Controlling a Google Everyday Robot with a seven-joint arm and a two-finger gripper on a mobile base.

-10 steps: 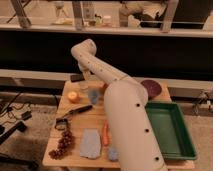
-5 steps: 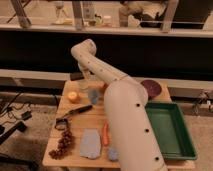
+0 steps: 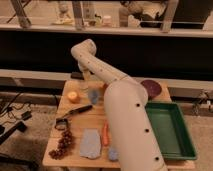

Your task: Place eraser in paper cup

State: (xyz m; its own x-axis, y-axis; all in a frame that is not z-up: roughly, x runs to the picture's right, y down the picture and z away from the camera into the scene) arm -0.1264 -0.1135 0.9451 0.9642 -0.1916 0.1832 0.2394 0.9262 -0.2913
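Start at the left of the table [image 3: 95, 120]: pass the grapes [image 3: 64, 145] at the near corner and the orange [image 3: 73, 96] toward the far side. Find the gripper [image 3: 86, 81] hanging over the far edge, just beyond the cup [image 3: 93, 96]; cannot tell whether open or closed, nor whether carrying the eraser. Find the cup upright, just right of the orange. Centre over the rim first, then lower and release close inside, to avoid tipping what is probably a light cup or nudging the orange. Leave alone the cloth [image 3: 90, 143] and carrot [image 3: 105, 134] nearer, the plate [image 3: 151, 88] and tray [image 3: 170, 130] to the right.
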